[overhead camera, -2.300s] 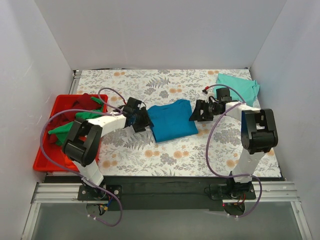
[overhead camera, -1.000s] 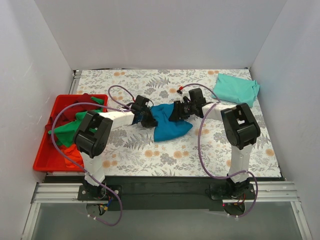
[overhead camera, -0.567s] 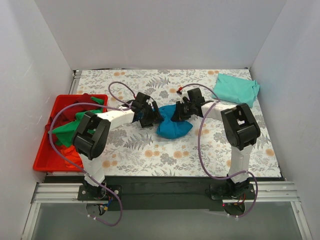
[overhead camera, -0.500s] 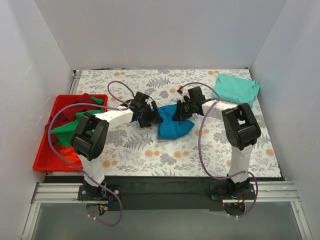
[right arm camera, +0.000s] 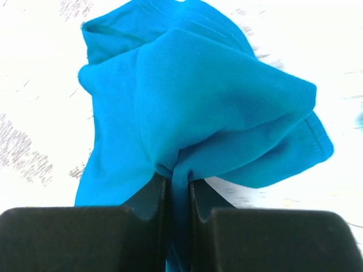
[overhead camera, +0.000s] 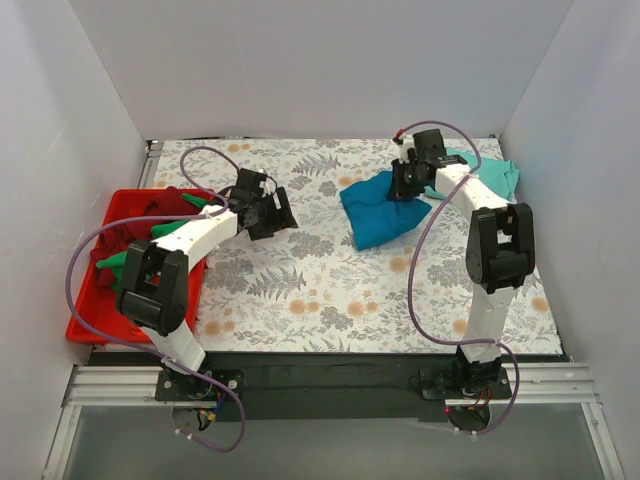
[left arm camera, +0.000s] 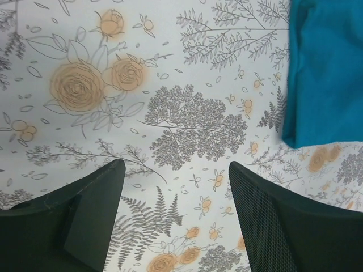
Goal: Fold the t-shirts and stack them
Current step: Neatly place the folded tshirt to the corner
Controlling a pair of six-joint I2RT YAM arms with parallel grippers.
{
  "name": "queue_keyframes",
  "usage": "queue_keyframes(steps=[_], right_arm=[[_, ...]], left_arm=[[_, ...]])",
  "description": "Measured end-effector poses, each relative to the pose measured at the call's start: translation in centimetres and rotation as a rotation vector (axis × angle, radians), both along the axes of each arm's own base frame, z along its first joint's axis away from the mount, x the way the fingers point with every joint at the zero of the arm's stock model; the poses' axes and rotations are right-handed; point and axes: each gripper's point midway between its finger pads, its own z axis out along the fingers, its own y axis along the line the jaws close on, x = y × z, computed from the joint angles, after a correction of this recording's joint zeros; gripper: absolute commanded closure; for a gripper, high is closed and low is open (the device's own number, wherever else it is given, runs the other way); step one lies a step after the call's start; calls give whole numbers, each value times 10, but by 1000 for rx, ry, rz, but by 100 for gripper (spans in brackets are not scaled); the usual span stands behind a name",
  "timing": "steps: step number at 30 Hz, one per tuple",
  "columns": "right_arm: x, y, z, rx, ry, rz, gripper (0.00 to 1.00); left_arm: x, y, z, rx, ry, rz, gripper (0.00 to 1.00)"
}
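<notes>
**Cut off, covered, washed out**

Left wrist view: the blue t-shirt (left arm camera: 326, 73) runs out of frame at 2 o'clock, and the left gripper (left arm camera: 176, 167) loses both finger bases at 6 o'clock. Right wrist view: the shirt's pinched fold vanishes between the fingers of the right gripper (right arm camera: 177, 190), and the surface (right arm camera: 34, 56) is washed out, its print mostly lost. From above, the mint green t-shirt (overhead camera: 498, 175) at 2 o'clock lies partly behind the right arm (overhead camera: 465, 188). The heaped shirts (overhead camera: 160, 205) in the red tray (overhead camera: 80, 325) at 9 o'clock overlap, their number unclear.

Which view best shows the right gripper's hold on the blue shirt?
Right wrist: the right gripper pinches a fold of the blue shirt, close up. Top external shows the shirt from above, grip hidden. Left wrist catches only its edge.
</notes>
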Motion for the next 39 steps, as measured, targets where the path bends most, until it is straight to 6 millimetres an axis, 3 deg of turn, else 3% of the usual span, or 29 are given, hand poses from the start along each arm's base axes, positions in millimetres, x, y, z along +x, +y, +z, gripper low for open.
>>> queue_keyframes(steps=[6,14,19,26,39], right_arm=[[42,-26,25,-82,-59,-39,99],[97,-55,29,-170,-102,-92,99],[109,-83,30,-186,-99,-146,99],[124,-124,57,-195,-155,-235,99],[126,-187,64,-143,-135,-427,99]], left_arm=[[2,21,-11,39,-7,-3,27],[-1,39,-36,54,47,-5,27],[3,45,-38,46,45,-4,27],[1,45,-43,28,68,-11,27],[-1,42,-47,18,83,-27,28]])
